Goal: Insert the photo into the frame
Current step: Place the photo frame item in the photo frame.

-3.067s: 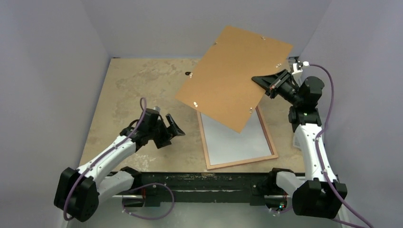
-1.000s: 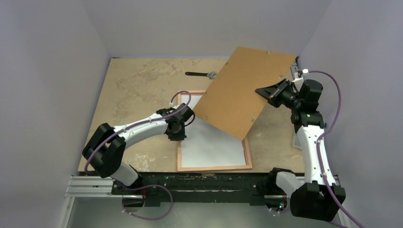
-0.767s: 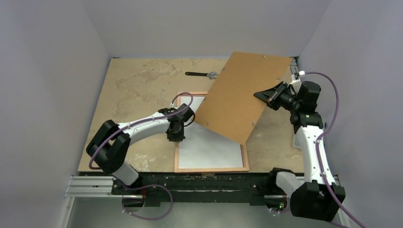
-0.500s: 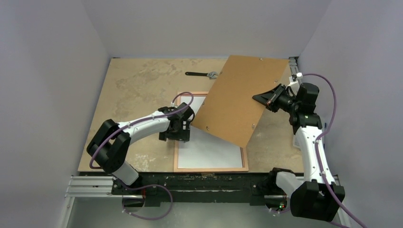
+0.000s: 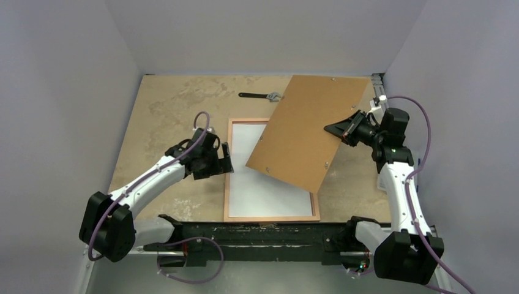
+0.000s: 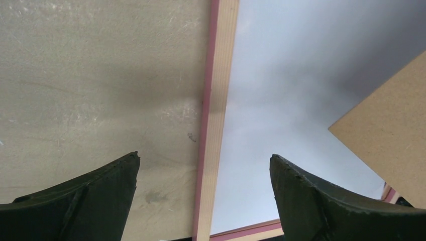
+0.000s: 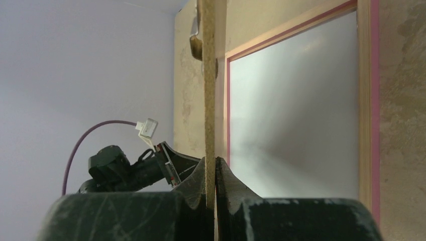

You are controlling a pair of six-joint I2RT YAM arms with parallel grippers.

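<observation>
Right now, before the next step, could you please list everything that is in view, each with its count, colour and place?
frame: 1, pink and light wood, flat on the table, near centre.
photo: 1, white side up, lying inside the frame.
backing board: 1, brown, held tilted above the frame's far right part.
wrench: 1, black and silver, on the table beyond the frame.
table: 1, mottled beige, under everything.
left fingers: 1 pair, black, open, above the frame's left rail.
right fingers: 1 pair, black, shut on the backing board's right edge.
</observation>
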